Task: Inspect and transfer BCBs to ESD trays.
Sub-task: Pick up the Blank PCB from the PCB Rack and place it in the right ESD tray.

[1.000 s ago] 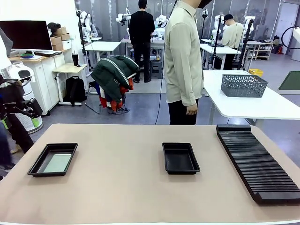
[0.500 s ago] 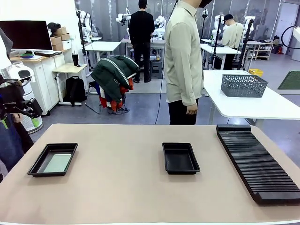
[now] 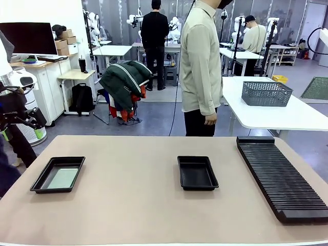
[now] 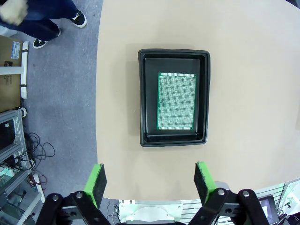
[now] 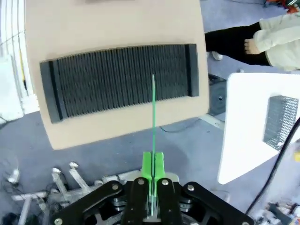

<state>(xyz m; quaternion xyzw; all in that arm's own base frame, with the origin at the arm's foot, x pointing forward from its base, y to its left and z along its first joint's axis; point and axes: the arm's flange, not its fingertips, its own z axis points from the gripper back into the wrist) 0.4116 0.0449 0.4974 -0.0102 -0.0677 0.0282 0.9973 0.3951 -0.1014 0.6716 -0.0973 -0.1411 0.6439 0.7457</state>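
- Compared with a second ago, the green panel at the right edge of the front view has slid slightly towards picture left. Trays, rack and person stand as before.
- Right gripper, bottom centre of its wrist view: jaws clamped together on the lower edge of the held BCB. The board rises edge-on as a thin green line. It is gripped by the rim and lifted free, probably so that both faces stay open to inspection.
- Black slotted rack lies across the upper middle of that view, well below the board.
- The green panel is probably this same board seen face-on, with a fine grid of dots.
- Left gripper, bottom of its wrist view: green pads spread wide apart and holding nothing. It hovers well above the filled tray, apparently clear of it after a placement.
- Left ESD tray, centre of that view: shallow, black, flared rim.
- Placed BCB: flat on the tray floor, square to the walls, green with a dotted grid and a pale border.
- Second ESD tray, centre of the front view, looks unfilled and is the likely destination.
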